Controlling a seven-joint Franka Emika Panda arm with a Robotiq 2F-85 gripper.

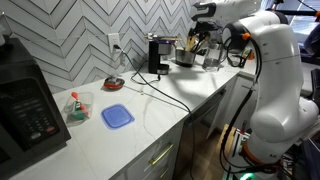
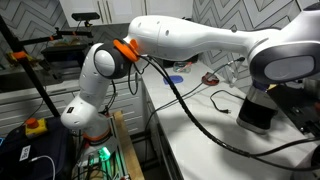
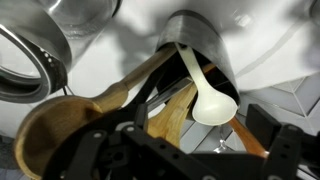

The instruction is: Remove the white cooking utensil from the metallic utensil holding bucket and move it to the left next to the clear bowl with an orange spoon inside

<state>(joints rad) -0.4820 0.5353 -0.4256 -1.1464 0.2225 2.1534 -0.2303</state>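
Note:
The white cooking utensil (image 3: 212, 100), a white spoon with its bowl toward me, stands in the metallic utensil bucket (image 3: 178, 22) among wooden spoons (image 3: 60, 130). In the wrist view my gripper (image 3: 195, 152) is open, and its black fingers reach up on both sides just below the white spoon's bowl without touching it. In an exterior view the gripper (image 1: 203, 38) hovers over the bucket (image 1: 185, 57) at the far end of the counter. The clear bowl with the orange spoon (image 1: 115, 83) sits further left by the wall.
A black coffee machine (image 1: 155, 55) stands between bucket and bowl, with cables trailing over the counter. A blue lid (image 1: 117, 116), a small red dish and a microwave (image 1: 25, 105) lie further left. A shiny metal vessel (image 3: 30, 60) is beside the bucket.

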